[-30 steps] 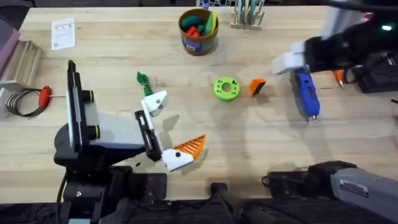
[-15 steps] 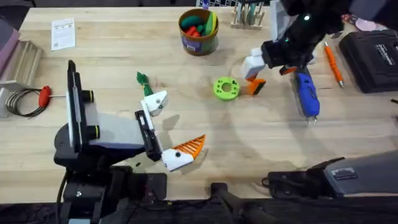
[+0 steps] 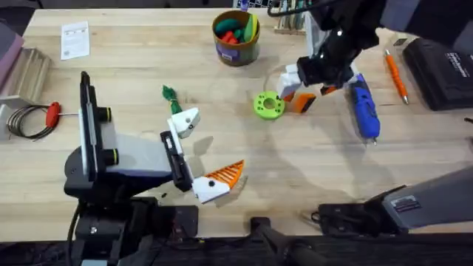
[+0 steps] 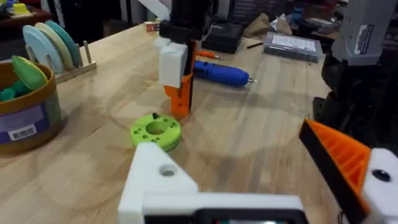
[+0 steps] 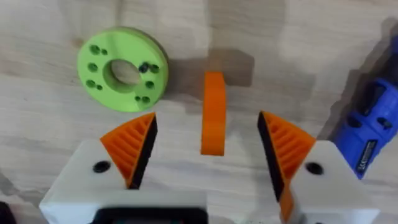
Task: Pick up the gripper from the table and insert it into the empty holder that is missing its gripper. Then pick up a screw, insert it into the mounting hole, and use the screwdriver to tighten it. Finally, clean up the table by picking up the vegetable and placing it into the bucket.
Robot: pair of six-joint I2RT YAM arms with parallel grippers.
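Note:
The small orange gripper (image 3: 305, 103) lies on the table (image 3: 133, 52) just right of a green disc (image 3: 268, 104). My right gripper (image 3: 298, 83) hovers over it, open. In the right wrist view the orange gripper (image 5: 213, 112) stands between the two orange pads (image 5: 132, 144), apart from both. My left gripper (image 3: 209, 150) rests open near the front. Its bare white holder (image 3: 185, 120) (image 4: 158, 180) faces an orange-tipped finger (image 3: 224, 174). The blue screwdriver (image 3: 363, 109) lies to the right. The vegetable (image 3: 171, 98) lies near the holder. The bucket (image 3: 236, 35) stands at the back. A small dark screw (image 5: 144, 67) sits in the disc.
A thin orange tool (image 3: 395, 74) and a black case (image 3: 440, 63) lie at the far right. A red-handled tool (image 3: 53, 112) with a wire coil and a paper card (image 3: 75, 39) are on the left. A rack (image 3: 294, 18) stands to the right of the bucket.
My right arm swung left from above the screwdriver to over the orange gripper, which now sits between its fingers. The left arm and the objects stayed put.

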